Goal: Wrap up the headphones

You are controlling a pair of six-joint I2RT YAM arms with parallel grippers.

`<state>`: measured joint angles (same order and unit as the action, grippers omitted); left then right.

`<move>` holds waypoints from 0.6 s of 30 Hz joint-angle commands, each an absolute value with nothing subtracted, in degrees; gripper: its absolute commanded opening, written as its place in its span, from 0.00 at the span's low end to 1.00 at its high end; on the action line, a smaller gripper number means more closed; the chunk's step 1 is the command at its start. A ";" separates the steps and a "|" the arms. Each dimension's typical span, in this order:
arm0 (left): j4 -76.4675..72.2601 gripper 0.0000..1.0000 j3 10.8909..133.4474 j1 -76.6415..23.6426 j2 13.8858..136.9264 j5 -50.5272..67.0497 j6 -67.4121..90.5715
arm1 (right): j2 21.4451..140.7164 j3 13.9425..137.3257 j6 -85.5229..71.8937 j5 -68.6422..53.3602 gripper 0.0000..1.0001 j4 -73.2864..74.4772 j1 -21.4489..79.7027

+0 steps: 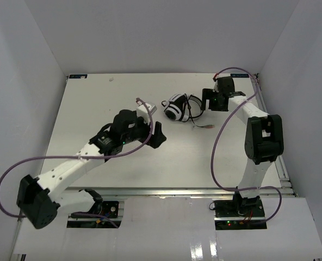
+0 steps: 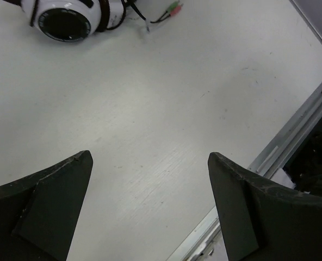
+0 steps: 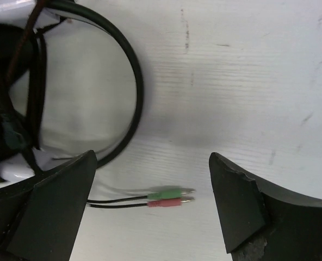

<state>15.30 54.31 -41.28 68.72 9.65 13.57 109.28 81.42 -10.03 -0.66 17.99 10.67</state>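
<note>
Single headphones [image 1: 177, 107] at the far middle of the table [image 1: 96, 103], nobody holding them.
Long axis runs left-right in the top view: ear cup [image 2: 66, 22] toward the left arm, headband [image 3: 135, 81] toward the right gripper [image 1: 205, 101], fingers spread and empty just beside it. Two plugs, a green plug [image 3: 171, 192] and a red plug [image 3: 168, 203], point right. Left gripper [image 1: 160, 134] gapes wide, well apart from the cup.
</note>
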 commanded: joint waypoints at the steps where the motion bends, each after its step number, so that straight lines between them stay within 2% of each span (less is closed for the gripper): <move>1: 13.29 0.98 44.96 -41.07 56.41 1.06 3.38 | 98.78 76.97 6.21 -6.81 0.90 19.74 8.45; 6: 10.09 0.98 35.44 -41.04 47.70 -2.20 2.00 | 79.45 63.35 15.18 -15.92 0.90 19.81 8.31; 9: 8.91 0.98 33.37 -40.99 44.00 -2.37 1.85 | 68.55 57.38 13.47 -12.49 0.90 19.60 8.35; 13: 10.00 0.98 33.75 -41.04 41.33 -3.15 1.33 | 56.97 50.51 11.28 -2.03 0.90 18.12 8.35; 18: 10.69 0.98 33.55 -41.07 39.56 -3.37 1.35 | 47.87 45.35 9.62 -0.38 0.90 16.47 8.26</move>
<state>11.30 32.71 -41.21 41.33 -2.26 2.21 52.79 49.01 10.78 -4.29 18.13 8.42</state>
